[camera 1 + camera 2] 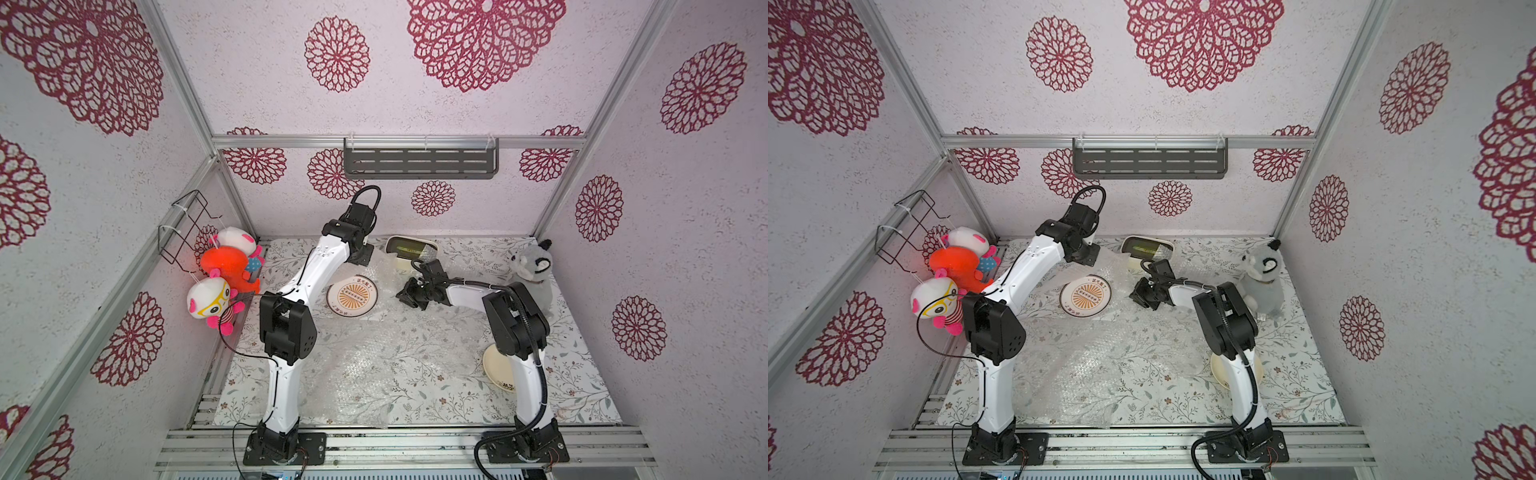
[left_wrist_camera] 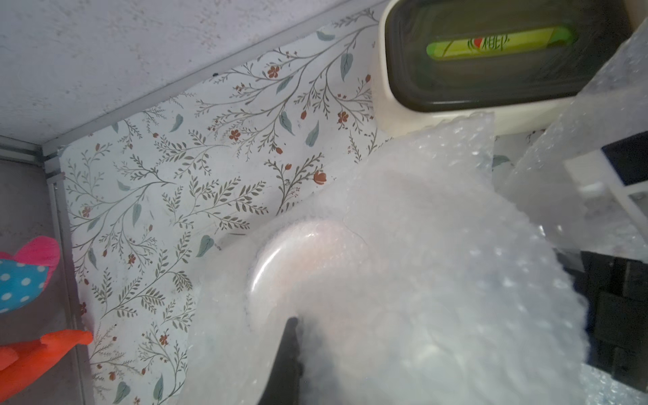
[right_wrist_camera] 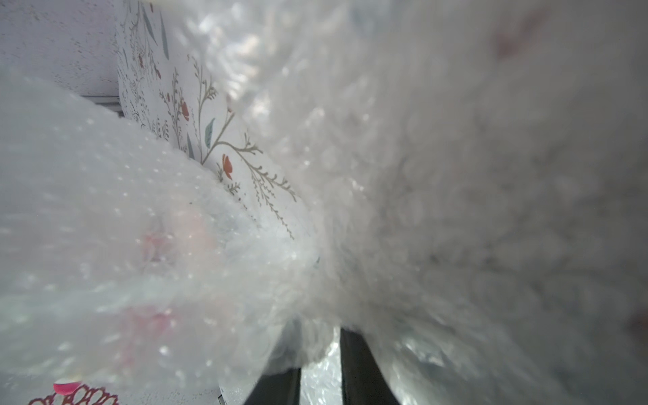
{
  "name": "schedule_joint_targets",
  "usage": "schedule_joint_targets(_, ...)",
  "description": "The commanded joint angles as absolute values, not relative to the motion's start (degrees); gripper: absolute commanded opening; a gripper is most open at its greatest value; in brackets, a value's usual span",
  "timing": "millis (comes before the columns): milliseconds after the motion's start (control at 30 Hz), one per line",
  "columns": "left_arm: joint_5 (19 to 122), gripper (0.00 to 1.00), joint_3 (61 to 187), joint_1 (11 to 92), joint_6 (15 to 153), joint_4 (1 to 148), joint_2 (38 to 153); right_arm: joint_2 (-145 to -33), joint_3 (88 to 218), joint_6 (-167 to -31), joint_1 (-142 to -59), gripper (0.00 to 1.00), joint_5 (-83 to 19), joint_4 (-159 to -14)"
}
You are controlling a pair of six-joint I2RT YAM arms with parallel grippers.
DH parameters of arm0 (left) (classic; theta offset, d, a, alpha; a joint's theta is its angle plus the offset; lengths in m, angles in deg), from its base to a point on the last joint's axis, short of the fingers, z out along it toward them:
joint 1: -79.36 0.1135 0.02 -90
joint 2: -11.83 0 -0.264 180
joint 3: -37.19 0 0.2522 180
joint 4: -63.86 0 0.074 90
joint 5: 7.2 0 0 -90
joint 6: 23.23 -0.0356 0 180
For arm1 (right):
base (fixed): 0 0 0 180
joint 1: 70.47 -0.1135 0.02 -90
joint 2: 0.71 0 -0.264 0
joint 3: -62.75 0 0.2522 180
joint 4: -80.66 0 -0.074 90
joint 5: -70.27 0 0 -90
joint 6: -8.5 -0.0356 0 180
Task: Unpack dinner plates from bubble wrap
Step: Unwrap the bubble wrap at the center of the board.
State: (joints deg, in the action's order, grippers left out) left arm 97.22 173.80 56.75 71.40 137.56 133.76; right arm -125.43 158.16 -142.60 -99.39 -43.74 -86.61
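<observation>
**Sunburst plate** [image 1: 352,296]: unwrapped and flat on the table [image 1: 582,386], back of centre. Your left arm passes just beside its rim on one side; the raised bubble wrap [image 1: 386,272] borders the other.

**Cream plate** [image 1: 496,370]: front right, partly hidden under your right arm.

**Left claw** [image 1: 365,258]: closed. In the wrist view wrap bunches at its one visible finger [image 2: 288,350] and drapes over a pale round shape you cannot identify.

**Right claw** [image 3: 321,350]: part open at the gathered wrap, not yet closed on it.

**Flat bubble wrap** [image 1: 374,374]: covers the middle and reaches the table's front edge.

**Box** [image 1: 411,249]: at the back edge, touching the raised wrap.

**Grey plush** [image 1: 534,270]: in the back right corner.

**Open room**: bare table at the front right and in the back left corner.
</observation>
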Motion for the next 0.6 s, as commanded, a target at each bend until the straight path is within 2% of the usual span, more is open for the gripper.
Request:
schedule_joint_targets(0,96.48,0.04,175.24,57.54,71.14,135.6,132.45,-128.54,157.46,-142.96,-99.48,0.23,-40.94,-81.16)
schedule_joint_targets(100,96.15,0.03,174.0,57.51,70.9,135.57,132.53,-127.08,157.74,-140.71,-99.69,0.3,-41.29,-83.3)
schedule_joint_targets(233,97.82,0.04,172.1,58.23,71.24,133.48,131.52,-127.36,161.1,-138.25,-99.47,0.3,-40.36,-78.46)
schedule_joint_targets(367,98.98,0.08,175.04,59.23,70.28,132.52,133.19,-126.82,161.3,-138.41,-99.57,0.35,-41.26,-78.12)
schedule_joint_targets(567,98.89,0.11,179.29,60.95,68.01,130.41,137.31,-120.41,159.02,-137.25,-99.65,0.45,-42.38,-77.76)
